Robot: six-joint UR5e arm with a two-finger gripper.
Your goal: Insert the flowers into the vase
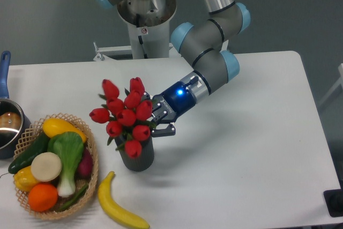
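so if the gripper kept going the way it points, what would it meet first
The gripper points down-left, straight into the flowers it appears shut on, whose stems sit in the vase. Beyond the bunch lies the basket, though depth is unclear.

Single fixed camera, high front view, angled down across table [257, 148] toward arm base [144, 20].
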